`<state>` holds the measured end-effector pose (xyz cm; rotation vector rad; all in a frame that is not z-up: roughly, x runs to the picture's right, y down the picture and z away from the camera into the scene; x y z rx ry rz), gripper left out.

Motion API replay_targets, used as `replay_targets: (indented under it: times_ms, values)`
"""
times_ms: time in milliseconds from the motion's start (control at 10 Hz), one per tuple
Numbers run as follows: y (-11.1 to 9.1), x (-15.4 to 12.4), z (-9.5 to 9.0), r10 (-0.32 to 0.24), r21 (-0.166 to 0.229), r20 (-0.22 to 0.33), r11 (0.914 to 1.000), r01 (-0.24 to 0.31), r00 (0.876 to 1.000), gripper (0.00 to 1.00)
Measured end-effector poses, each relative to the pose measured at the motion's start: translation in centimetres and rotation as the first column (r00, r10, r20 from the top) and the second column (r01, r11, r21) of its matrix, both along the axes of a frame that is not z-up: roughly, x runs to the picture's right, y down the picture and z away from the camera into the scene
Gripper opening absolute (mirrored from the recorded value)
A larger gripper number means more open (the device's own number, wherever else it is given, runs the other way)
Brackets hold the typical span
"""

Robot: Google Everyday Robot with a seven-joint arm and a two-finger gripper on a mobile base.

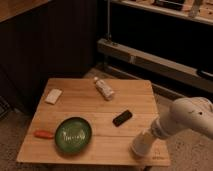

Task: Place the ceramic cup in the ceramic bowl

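Observation:
The dark green ceramic bowl (73,135) sits on the front left of the wooden table (100,107), with faint whitish marks inside. My white arm reaches in from the right. Its gripper (140,146) is low over the table's front right corner, well to the right of the bowl. At the arm's tip there is a pale, rounded shape. I cannot tell whether it is the ceramic cup or part of the gripper. No cup stands apart anywhere on the table.
A white labelled bottle (104,88) lies on its side at the back middle. A black flat object (122,118) lies right of centre, between bowl and gripper. An orange-red object (44,134) lies left of the bowl. A white block (53,96) sits at the left.

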<state>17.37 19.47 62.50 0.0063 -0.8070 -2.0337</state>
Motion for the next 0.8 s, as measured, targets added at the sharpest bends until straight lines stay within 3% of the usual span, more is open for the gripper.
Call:
replay_targets:
  times_ms: [400, 800]
  values:
    - [-2.9, -3.6, -2.1, -0.049, 0.046, 0.055, 0.9979, 0.046, 0.997, 0.03]
    - [-5.5, -8.3, -4.0, -0.11, 0.089, 0.121, 0.991, 0.1, 0.986, 0.03]
